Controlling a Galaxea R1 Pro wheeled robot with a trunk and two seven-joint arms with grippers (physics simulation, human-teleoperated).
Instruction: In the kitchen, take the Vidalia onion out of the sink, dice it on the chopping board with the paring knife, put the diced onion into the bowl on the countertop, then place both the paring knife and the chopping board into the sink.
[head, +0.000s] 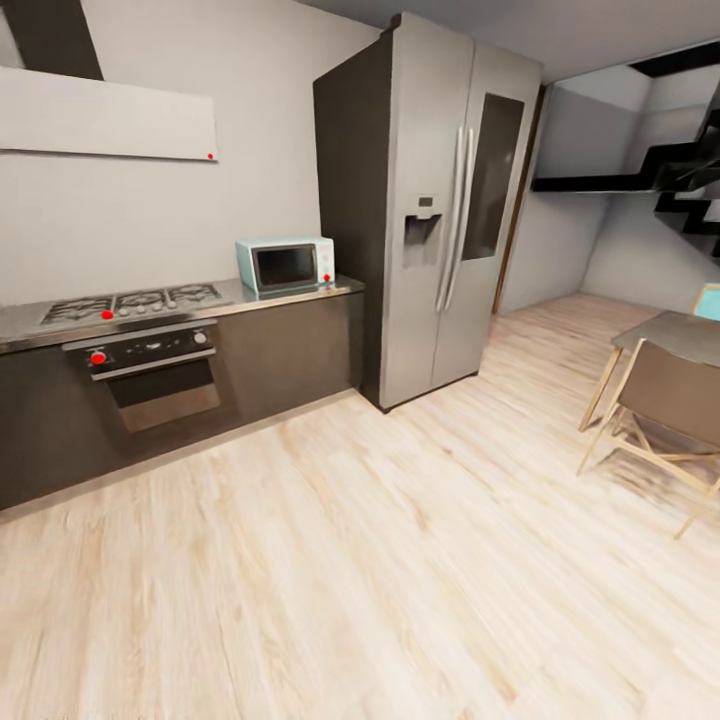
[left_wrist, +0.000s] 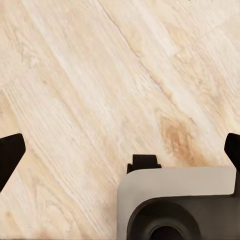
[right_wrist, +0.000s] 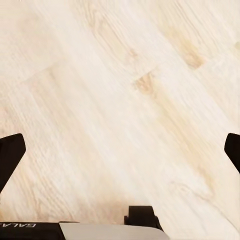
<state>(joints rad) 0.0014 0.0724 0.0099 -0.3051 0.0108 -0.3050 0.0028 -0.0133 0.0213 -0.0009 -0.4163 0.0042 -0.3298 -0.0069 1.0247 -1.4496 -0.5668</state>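
I am in the kitchen, out on the light wood floor. A grey countertop runs along the left wall above dark cabinet fronts. The sink, Vidalia onion, chopping board, paring knife and bowl are out of view. In the left wrist view my left gripper hangs open over bare floor boards, black fingertips far apart at the frame's sides. My right gripper is open the same way over the floor, its fingertips wide apart, nothing held.
On the counter sit a gas hob and a pale blue microwave, with an oven below. A tall steel fridge stands beside the counter's end. A table and folding chair stand at right.
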